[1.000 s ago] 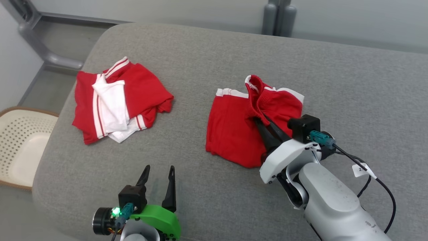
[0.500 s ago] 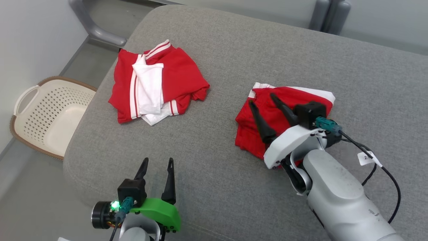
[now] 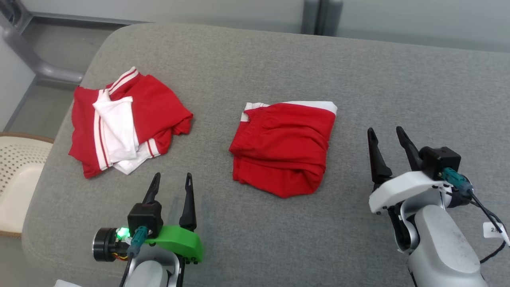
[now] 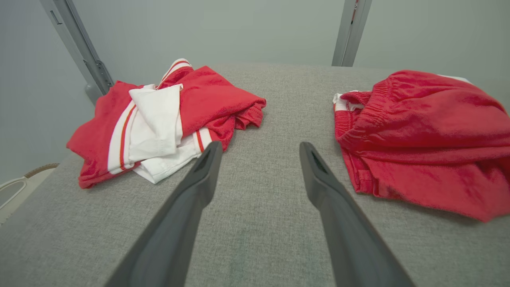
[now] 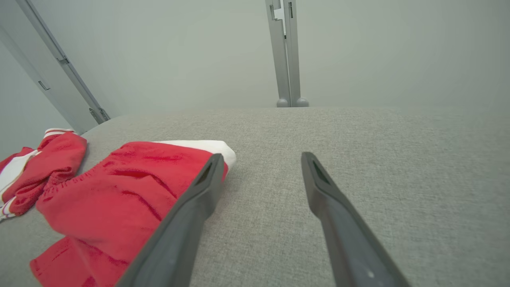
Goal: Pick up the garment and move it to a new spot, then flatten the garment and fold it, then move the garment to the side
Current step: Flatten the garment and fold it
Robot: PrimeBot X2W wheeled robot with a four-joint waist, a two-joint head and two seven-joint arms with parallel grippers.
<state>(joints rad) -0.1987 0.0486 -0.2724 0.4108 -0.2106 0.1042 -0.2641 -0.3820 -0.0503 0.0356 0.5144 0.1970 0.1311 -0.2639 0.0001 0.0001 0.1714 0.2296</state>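
Our right gripper [image 3: 384,129] stands with its fingers spread wide and nothing between them, over bare pad [image 3: 255,63] to the right of the shorts [image 3: 283,147] and apart from them. We see the shorts lying folded in a rough square near the middle of the grey pad, red, with a white band along the far edge and the gathered waistband at the left. Our left gripper [image 3: 172,174] is also parted and empty, low at the near left, its fingers pointing at the gap between the shorts and a red-and-white pile [image 3: 127,119]. That pile lies crumpled near the pad's left edge, well apart from the shorts. Off that edge, lower down, we see part of a pale perforated basket [image 3: 16,175].
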